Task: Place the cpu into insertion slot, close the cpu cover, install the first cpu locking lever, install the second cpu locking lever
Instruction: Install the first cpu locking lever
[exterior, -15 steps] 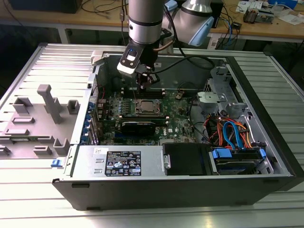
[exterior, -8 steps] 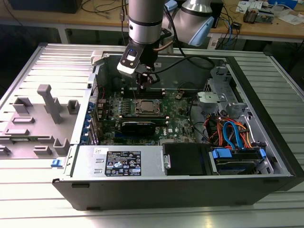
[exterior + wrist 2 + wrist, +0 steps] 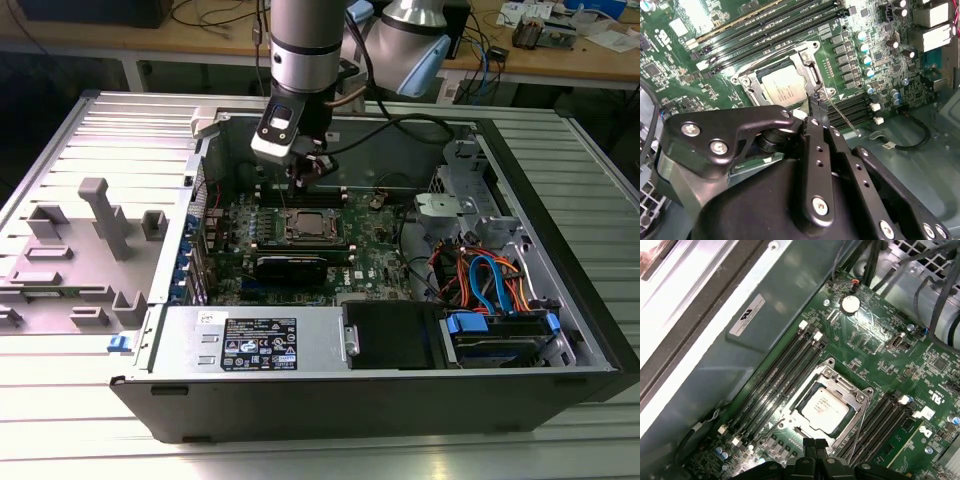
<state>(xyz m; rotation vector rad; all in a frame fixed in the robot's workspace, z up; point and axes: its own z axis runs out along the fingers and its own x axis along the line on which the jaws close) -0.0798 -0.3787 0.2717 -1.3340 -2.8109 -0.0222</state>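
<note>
The small square cpu (image 3: 824,407) has a smooth, dull silvery-grey metal top. The thin square cpu cover (image 3: 846,381) around it is bright, shiny metal. The flat green circuit board (image 3: 875,347) looks glossy. The black jaws are smooth and a little shiny. The big black-and-grey computer case (image 3: 350,410) is dull sheet metal. The ribbed worktop (image 3: 60,440) is pale metal.

Nothing can be read letter for letter. A black label (image 3: 258,345) with white marks sits on the power supply (image 3: 320,342), and a pale sticker (image 3: 746,316) with a dark emblem on the case wall (image 3: 790,300). Faint lines of print cross the cpu (image 3: 824,407) top, with white silkscreen marks on the motherboard (image 3: 875,347) — all undecipherable.
</note>
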